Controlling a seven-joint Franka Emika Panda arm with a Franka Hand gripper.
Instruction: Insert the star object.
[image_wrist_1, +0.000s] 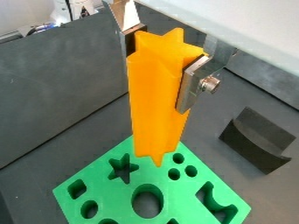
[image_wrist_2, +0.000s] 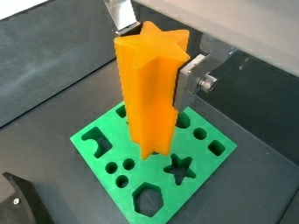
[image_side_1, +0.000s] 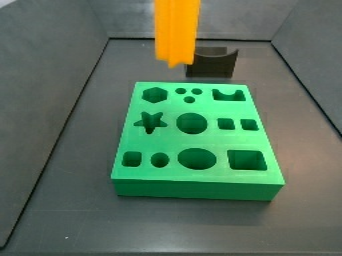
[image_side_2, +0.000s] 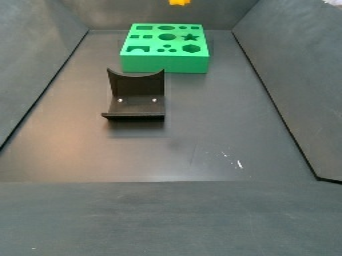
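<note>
My gripper (image_wrist_1: 160, 66) is shut on the star object (image_wrist_1: 158, 96), a tall bright orange ridged prism held upright by its upper part, as both wrist views show (image_wrist_2: 156, 52). The prism (image_wrist_2: 149, 87) hangs above the green block (image_wrist_1: 114, 191) with shaped holes, its lower end over the block's surface and apart from it. The star hole (image_wrist_1: 121, 166) lies beside the prism's lower end (image_wrist_2: 177, 167). In a side view the prism (image_side_1: 177, 30) hangs over the far edge of the green block (image_side_1: 261, 175), behind the star hole (image_side_1: 150, 122); the gripper is out of frame there.
A dark grey block (image_side_1: 211, 62) with a curved notch stands on the floor beyond the green block; it also shows in a wrist view (image_wrist_1: 260, 136) and a side view (image_side_2: 135, 95). Grey walls close in the dark floor on all sides.
</note>
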